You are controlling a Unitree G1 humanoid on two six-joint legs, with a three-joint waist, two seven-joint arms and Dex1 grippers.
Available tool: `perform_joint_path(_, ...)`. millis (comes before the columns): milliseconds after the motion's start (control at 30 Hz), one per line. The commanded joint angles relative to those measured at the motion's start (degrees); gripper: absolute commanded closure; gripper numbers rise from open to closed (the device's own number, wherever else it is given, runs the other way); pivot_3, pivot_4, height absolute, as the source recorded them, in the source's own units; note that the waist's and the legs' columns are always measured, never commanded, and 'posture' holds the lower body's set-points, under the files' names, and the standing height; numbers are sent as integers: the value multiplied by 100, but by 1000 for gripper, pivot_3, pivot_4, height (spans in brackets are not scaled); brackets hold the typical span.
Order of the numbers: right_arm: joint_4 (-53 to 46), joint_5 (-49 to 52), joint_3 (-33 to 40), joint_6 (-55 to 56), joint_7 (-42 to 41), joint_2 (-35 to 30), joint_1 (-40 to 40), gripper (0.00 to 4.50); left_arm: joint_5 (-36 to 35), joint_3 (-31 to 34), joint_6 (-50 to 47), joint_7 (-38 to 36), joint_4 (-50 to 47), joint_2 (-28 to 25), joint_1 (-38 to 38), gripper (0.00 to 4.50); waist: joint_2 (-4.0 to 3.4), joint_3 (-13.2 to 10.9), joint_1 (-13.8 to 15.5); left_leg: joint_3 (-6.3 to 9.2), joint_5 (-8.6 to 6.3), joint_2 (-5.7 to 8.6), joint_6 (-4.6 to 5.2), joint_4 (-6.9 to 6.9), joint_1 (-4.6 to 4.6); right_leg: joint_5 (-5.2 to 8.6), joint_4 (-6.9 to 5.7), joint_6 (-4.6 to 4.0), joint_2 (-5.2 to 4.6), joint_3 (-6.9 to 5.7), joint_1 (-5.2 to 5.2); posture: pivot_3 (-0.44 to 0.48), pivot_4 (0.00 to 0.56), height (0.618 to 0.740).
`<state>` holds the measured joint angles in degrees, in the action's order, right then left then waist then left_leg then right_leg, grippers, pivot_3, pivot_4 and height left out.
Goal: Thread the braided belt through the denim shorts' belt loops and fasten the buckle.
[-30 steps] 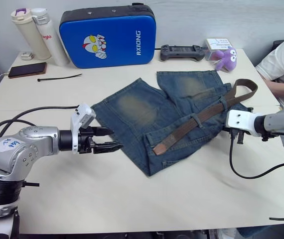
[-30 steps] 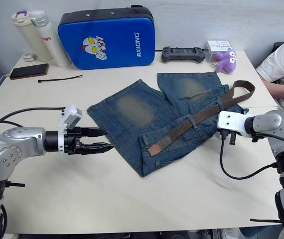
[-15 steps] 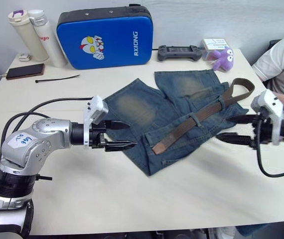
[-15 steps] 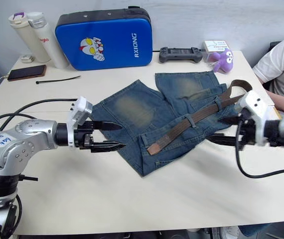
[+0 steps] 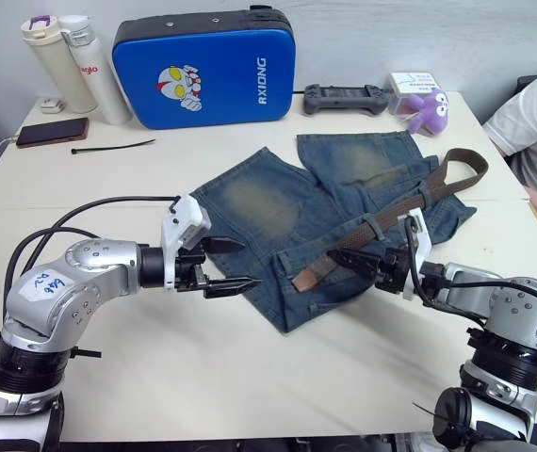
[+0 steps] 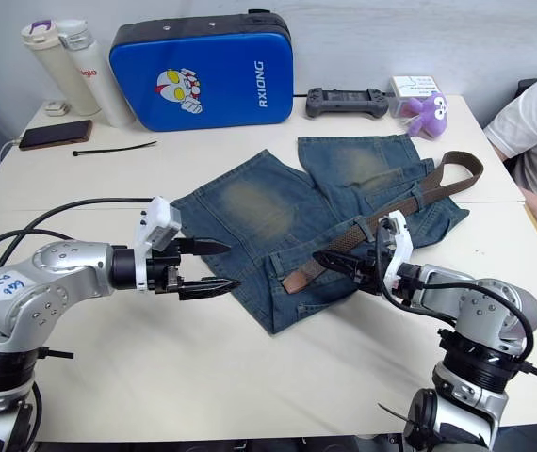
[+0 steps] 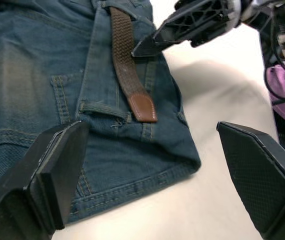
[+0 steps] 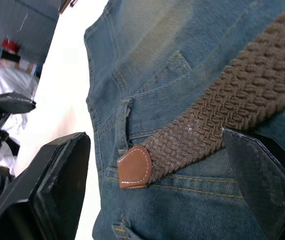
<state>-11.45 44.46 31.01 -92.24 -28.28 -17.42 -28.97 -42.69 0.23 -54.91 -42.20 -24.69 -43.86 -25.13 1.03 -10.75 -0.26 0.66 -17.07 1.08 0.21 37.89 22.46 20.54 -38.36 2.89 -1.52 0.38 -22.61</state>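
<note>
Nearest you, both tools sit low over the desk (image 5: 250,395) with their fingers spread apart and nothing in them, so no grasp has been made on either side. Your left tool (image 5: 223,266) points across at the near corner of the denim shorts (image 5: 278,212), just off the hem; from there it looks placed to pin or steady the cloth. Your right tool (image 5: 351,258) comes in from the other side and aims at the leather-tipped free end of the braided belt (image 5: 363,235), with its fingers straddling the strap, which suggests you mean to pick up that tip and feed it on.

The shorts lie flat in the middle of the desk, waistband running diagonally. The belt lies along that waistband and already passes under at least one of the belt loops (image 5: 370,226) near mid-strap, which holds it in line. Its tip rests on the denim just short of another loop (image 7: 104,108) in the left wrist view. Further off, the belt curls back on itself near the shorts' far corner; I cannot make out the buckle there.
</note>
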Motion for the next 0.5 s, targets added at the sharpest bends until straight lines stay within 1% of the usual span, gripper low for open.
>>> perform_joint_path(33,102,231,314,-26,300,-144,-80,25,48,346,114,103,-314,-116,173,0,0,0,-16,0,0,0,0,0,-1,0,0,0,0,0,0,0,150,740)
perform_joint_path(200,324,202,314,-25,498,-81,-248,25,81,373,137,167,-338,-84,204,0,0,0,-15,-2,-3,0,8,-1,-3,0,3,0,0,2,1,0,150,740)
perform_joint_path(267,411,222,301,-12,541,102,-362,25,64,377,125,196,-330,-65,169,0,0,0,-19,-2,-3,0,9,-1,-4,0,3,0,1,2,1,0,150,740)
perform_joint_path(333,517,379,445,-20,613,346,-495,25,60,387,125,198,-319,-80,158,0,0,0,-43,-2,-3,0,9,-1,-5,0,2,0,1,2,1,0,150,740)
perform_joint_path(500,471,759,574,-26,844,673,-547,25,78,418,120,194,-273,-144,168,0,0,0,-104,-1,-2,0,8,-6,-4,0,-7,0,1,0,-1,0,150,740)
